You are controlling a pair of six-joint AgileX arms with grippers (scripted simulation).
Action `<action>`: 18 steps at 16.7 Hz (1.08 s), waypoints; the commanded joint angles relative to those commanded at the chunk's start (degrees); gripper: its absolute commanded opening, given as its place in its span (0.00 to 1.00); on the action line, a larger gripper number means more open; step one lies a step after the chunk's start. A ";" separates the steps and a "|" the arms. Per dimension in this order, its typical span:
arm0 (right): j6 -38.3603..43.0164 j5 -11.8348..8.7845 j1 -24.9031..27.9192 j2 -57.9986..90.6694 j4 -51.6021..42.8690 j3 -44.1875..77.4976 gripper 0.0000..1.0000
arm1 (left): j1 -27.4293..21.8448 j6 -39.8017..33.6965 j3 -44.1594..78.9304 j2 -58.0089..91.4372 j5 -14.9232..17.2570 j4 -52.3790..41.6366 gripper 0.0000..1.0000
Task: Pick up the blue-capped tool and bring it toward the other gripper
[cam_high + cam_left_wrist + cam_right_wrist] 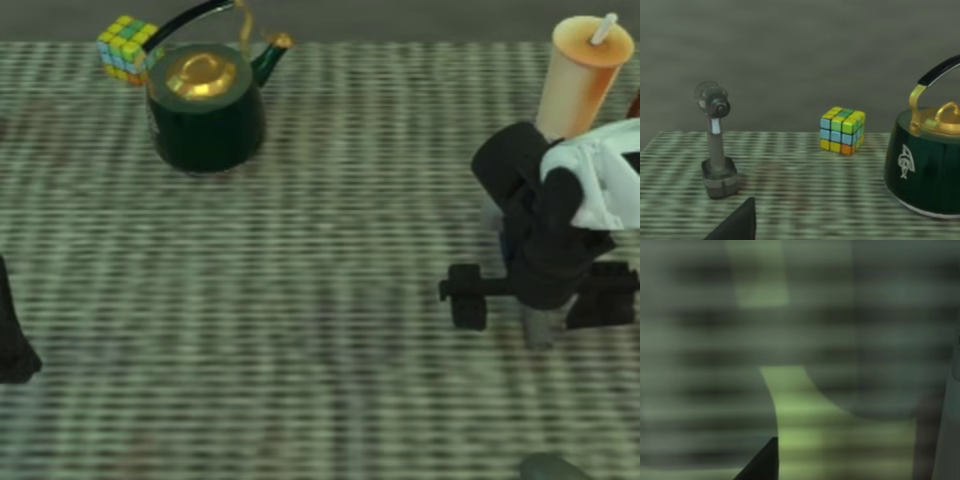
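Observation:
The blue-capped tool (540, 328) lies on the table at the right, under my right arm. Only the grey end of its handle shows; the cap is hidden by the arm. My right gripper (535, 297) hangs right over it, open, its two black fingers spread wide to either side of the handle. The right wrist view is blurred and very close to the cloth, with one black fingertip (765, 462) at its lower edge. My left gripper (12, 350), the other gripper, stays parked at the table's left edge, open, with one finger (740, 222) showing in the left wrist view.
A dark green kettle (205, 100) with a gold lid stands at the back left, a colourful cube (128, 48) beside it. An orange drink cup (580, 70) with a straw stands behind the right arm. A grey drill (716, 145) stands upright in the left wrist view.

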 joint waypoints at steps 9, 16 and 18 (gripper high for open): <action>-0.01 0.00 -0.01 0.04 0.05 -0.03 0.62 | 0.00 0.00 0.00 0.00 0.00 0.00 1.00; -0.01 0.00 -0.01 0.04 0.05 -0.03 0.10 | 0.00 0.00 0.00 0.00 0.00 0.00 1.00; -0.01 0.00 -0.01 0.04 0.05 -0.03 0.00 | 0.00 0.00 0.00 0.00 0.00 0.00 1.00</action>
